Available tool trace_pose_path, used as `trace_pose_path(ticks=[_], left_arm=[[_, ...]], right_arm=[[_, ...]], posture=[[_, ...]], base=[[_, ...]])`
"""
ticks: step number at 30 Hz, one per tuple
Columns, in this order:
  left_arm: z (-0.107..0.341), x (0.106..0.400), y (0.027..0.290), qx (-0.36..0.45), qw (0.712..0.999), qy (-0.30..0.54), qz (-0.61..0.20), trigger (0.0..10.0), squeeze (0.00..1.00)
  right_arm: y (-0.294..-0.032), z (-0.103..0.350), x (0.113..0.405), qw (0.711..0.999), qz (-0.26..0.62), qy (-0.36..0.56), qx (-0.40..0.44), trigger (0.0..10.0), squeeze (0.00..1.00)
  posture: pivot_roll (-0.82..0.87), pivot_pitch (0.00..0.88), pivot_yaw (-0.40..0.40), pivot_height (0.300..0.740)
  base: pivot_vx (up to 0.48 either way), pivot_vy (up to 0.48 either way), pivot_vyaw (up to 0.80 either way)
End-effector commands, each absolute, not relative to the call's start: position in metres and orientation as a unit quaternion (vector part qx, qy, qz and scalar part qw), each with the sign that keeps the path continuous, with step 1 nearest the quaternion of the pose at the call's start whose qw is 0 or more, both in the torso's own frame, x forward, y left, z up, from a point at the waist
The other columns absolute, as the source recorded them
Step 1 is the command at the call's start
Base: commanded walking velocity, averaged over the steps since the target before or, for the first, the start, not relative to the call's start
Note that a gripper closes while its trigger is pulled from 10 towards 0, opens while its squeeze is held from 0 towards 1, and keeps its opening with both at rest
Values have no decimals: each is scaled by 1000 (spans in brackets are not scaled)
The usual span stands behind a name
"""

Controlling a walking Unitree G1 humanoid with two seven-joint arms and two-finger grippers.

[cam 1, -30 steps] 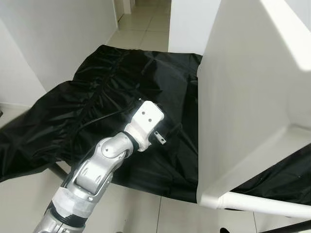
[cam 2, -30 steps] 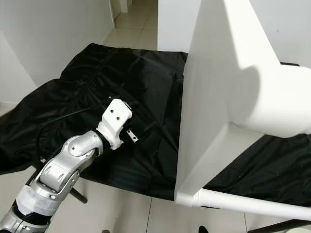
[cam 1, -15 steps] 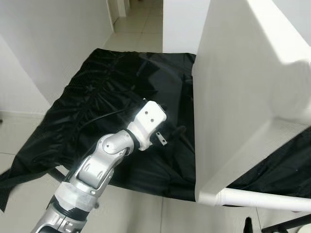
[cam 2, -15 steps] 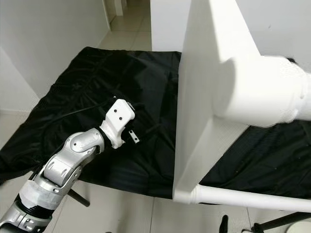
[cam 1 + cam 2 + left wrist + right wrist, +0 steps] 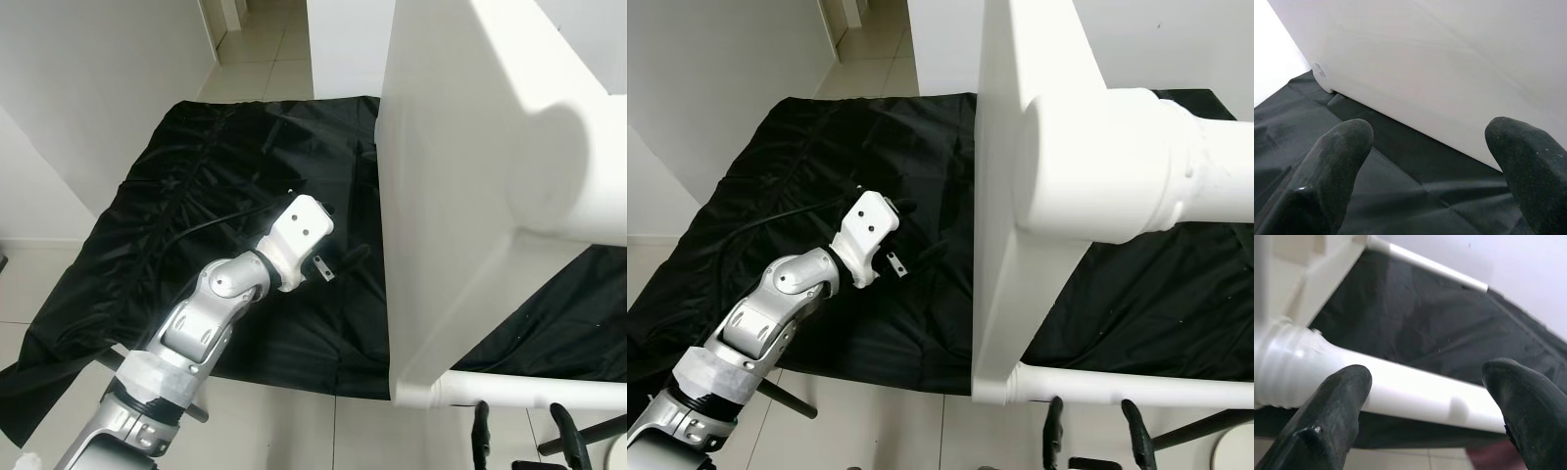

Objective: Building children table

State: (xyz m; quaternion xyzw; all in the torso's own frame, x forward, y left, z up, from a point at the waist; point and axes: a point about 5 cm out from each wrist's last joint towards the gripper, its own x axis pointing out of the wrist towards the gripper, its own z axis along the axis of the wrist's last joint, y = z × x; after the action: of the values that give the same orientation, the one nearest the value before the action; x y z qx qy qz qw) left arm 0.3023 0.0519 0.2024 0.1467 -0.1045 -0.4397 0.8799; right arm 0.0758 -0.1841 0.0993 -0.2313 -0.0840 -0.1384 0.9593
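Observation:
A white children's table stands on its side on a black cloth, its tabletop upright. One thick leg points toward me; another leg runs along the near edge. My left gripper is open and hovers low over the cloth, facing the tabletop's flat face with nothing between its fingers. Its white wrist sits left of the panel. My right gripper is open just below the lower leg, which runs across the gap between its fingers, apart from them.
The black cloth drapes over a low support with dark struts showing underneath. A black cable trails over the cloth to my left arm. White walls close in at left and behind; a tiled hallway opens at the far left.
The camera has shifted, so the table's near leg looms larger. My right gripper's fingers have come into view under the lower leg. The left arm stays beside the tabletop.

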Motion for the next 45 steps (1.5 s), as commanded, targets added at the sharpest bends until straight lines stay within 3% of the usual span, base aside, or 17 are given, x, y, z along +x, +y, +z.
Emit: trace_pose_path(ticks=[1, 8, 12, 20, 30, 33, 35, 37, 42, 45], left_arm=[[199, 303, 55, 157, 866, -96, -465, 10000, 0], [197, 305, 53, 154, 866, -95, -467, 10000, 0], [193, 306, 56, 150, 871, -87, -459, 10000, 0], [194, 301, 73, 133, 886, -85, -436, 10000, 0], [194, 273, 87, 100, 865, -70, -486, 10000, 0], [199, 250, 105, 50, 836, -50, -545, 10000, 0], [199, 250, 105, 50, 836, -50, -545, 10000, 0], [204, 242, 124, 21, 825, -38, -563, 10000, 0], [206, 234, 142, -3, 808, -20, -589, 10000, 0], [214, 221, 150, -4, 768, -4, -640, 10000, 0]], right_arm=[[-168, 93, 46, 956, -214, -17, -200, 10000, 0], [-182, 114, 65, 949, -226, -70, -210, 10000, 0], [-202, 137, 101, 946, -233, -125, -189, 10000, 0], [-201, 142, 130, 962, -185, -137, -145, 10000, 0], [-202, 150, 148, 980, -102, -142, -96, 10000, 0], [-214, 157, 158, 988, -47, -132, -71, 10000, 0], [-214, 157, 158, 988, -47, -132, -71, 10000, 0], [-226, 161, 164, 991, 2, -118, -64, 10000, 0], [-243, 164, 166, 993, 64, -94, -38, 10000, 0], [-253, 174, 168, 981, 180, -69, -9, 10000, 0]], posture=[[-211, 94, 128, 740], [-223, 93, 134, 740], [-212, 88, 118, 740], [-160, 83, 64, 740], [-127, 79, 21, 740], [-111, 83, 8, 740], [-111, 83, 8, 740], [-109, 91, 4, 740], [-106, 96, -1, 740], [-101, 98, -2, 740]], base=[[0, 0, 0], [0, 0, 0], [0, 0, 0], [0, 0, 0], [0, 0, 0], [0, 0, 0], [0, 0, 0], [0, 0, 0], [0, 0, 0], [0, 0, 0]])
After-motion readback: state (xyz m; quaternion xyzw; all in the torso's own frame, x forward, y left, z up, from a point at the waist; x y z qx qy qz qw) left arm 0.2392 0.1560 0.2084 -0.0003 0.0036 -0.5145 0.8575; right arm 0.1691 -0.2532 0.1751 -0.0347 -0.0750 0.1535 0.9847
